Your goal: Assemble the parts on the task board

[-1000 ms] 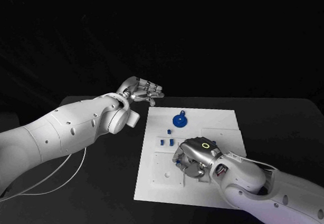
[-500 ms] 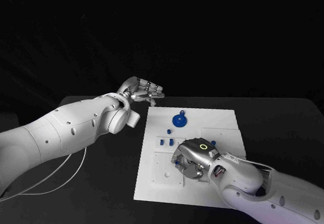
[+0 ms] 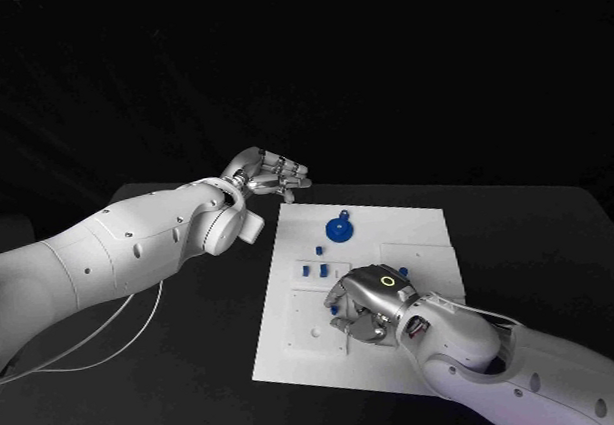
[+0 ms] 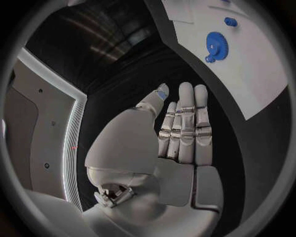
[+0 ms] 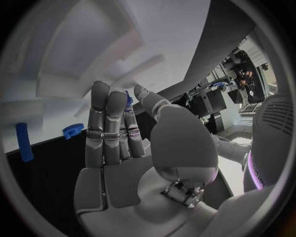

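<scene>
The white task board [image 3: 396,237] lies in the middle of the table. On its far part lie a blue gear [image 3: 339,230] and a few small blue parts [image 3: 314,268]. My right hand [image 3: 370,302] hovers low over the board's middle, fingers pointing down. In the right wrist view a thin blue part [image 5: 129,98] shows between its thumb and fingers, seemingly pinched. My left hand [image 3: 268,174] hangs above the table past the board's far left corner with straight fingers [image 4: 185,118] and holds nothing. The left wrist view also shows the gear [image 4: 216,45].
The board has shallow recesses [image 3: 316,317] on its near left part. The right wrist view shows two more blue pieces [image 5: 23,141] [image 5: 73,130] by the board's edge. A white cable [image 3: 108,335] loops on the table beneath my left arm.
My right hand has crept a little toward the board's near left, staying low over it. The left hand and the parts on the far side have not moved.
</scene>
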{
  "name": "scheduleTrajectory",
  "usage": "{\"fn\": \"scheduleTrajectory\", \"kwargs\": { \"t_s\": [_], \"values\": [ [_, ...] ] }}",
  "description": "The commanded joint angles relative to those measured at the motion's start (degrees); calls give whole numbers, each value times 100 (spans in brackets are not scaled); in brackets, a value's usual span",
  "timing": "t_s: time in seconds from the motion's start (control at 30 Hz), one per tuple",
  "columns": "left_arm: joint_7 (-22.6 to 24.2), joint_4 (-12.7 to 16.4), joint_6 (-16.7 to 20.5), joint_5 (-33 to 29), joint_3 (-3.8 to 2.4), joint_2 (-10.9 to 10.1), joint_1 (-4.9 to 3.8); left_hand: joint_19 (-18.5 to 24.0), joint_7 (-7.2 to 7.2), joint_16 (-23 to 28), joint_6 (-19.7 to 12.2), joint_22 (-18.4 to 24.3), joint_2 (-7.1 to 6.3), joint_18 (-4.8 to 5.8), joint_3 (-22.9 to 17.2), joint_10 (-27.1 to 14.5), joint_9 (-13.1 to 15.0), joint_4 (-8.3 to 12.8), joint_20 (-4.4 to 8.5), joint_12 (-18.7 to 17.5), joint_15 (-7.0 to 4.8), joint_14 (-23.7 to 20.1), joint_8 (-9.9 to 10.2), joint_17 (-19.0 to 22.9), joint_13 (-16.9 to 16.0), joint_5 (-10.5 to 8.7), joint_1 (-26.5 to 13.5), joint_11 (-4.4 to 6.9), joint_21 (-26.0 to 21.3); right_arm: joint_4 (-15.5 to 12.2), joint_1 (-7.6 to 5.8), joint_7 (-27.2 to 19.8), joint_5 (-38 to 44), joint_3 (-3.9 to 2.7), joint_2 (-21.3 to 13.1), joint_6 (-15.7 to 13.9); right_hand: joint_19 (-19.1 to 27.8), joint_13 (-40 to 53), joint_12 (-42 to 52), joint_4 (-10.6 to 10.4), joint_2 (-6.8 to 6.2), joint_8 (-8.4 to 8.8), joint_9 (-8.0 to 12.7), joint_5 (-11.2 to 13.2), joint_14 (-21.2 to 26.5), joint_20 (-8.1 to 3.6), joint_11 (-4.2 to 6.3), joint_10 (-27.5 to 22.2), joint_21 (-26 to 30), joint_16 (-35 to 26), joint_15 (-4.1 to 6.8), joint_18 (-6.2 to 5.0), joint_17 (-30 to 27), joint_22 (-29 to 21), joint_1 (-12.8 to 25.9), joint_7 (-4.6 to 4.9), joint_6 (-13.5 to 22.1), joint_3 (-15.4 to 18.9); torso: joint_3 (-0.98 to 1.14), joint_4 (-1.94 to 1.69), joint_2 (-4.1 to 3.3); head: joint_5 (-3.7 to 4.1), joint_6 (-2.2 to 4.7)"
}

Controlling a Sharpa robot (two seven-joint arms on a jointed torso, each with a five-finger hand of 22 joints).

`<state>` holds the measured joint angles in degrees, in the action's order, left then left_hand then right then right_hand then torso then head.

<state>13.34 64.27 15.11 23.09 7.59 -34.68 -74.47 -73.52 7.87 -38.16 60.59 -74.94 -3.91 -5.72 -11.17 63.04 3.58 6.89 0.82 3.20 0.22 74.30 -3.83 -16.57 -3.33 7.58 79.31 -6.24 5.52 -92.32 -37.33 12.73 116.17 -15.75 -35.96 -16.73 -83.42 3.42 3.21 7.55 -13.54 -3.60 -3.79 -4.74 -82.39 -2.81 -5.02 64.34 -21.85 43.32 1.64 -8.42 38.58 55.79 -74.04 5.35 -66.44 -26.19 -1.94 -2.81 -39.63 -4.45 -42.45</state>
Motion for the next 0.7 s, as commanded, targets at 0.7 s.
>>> {"fn": "scheduleTrajectory", "kwargs": {
  "t_s": [0.7],
  "values": [
    [15, -2, -178, 15, -6, -46, -2, -56, -2, -35, -82, -63, 107, -79, 108, 210, 0, -23, -4, 82, -13, -43, 17, 15, -9, -42, 31, 63, -75, -460, 10, -187, -1148, -690, -611, 34, -188, 1, 18, -6, 27, 1, 1, -138, -21, -64, 143, 558, 195, 228, 54, 54, -347, 5, -56, 14, 96, -441, 7, 18, 5, 129, 114]
  ]
}}
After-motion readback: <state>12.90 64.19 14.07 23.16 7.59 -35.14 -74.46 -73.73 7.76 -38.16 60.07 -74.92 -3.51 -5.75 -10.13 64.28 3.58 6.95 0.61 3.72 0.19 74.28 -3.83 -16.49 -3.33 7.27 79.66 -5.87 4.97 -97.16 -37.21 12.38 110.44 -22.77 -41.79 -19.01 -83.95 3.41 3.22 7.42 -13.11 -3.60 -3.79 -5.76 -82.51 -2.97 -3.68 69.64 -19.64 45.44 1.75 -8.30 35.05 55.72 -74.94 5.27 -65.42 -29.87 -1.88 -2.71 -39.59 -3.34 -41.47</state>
